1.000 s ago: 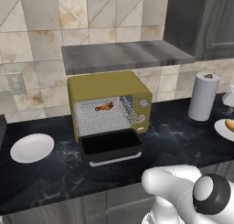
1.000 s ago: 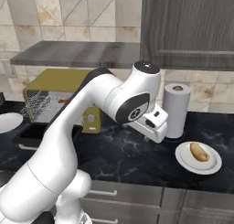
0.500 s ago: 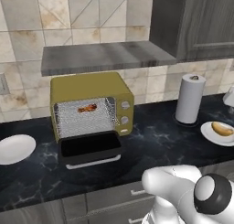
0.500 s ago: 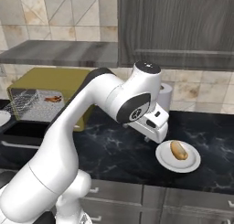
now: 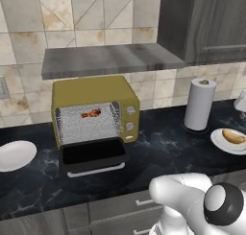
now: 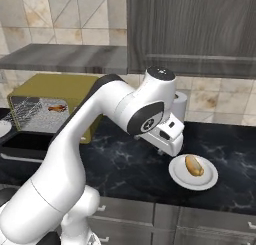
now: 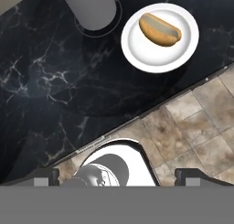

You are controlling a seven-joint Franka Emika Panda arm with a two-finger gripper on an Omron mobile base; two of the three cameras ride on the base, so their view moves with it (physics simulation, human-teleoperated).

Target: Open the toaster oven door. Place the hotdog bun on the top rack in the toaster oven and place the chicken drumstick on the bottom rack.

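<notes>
The olive toaster oven (image 5: 96,92) stands on the black counter with its door (image 5: 91,155) folded down. A brown chicken drumstick (image 5: 91,114) lies on a rack in the upper part of the cavity, and it is also seen as the drumstick (image 6: 57,108) from the right. The hotdog bun (image 7: 160,29) rests on a white plate (image 7: 137,54) near the counter's front edge. My gripper (image 7: 118,176) is open and holds nothing. It hangs over the counter's edge, short of the plate (image 6: 180,179), with my hand (image 6: 167,139) just left of the bun (image 6: 194,165).
A paper towel roll (image 5: 200,104) stands behind the bun's plate (image 5: 218,140), close to it in the hand view (image 7: 89,6). An empty white plate (image 5: 14,155) lies left of the oven. A grey hood (image 5: 110,59) overhangs the oven. Tiled floor (image 7: 196,122) lies below the counter edge.
The base has driven to the right, so the oven slid left in both base views. The bun's plate now lies nearer my hand. The gripper stays open.
</notes>
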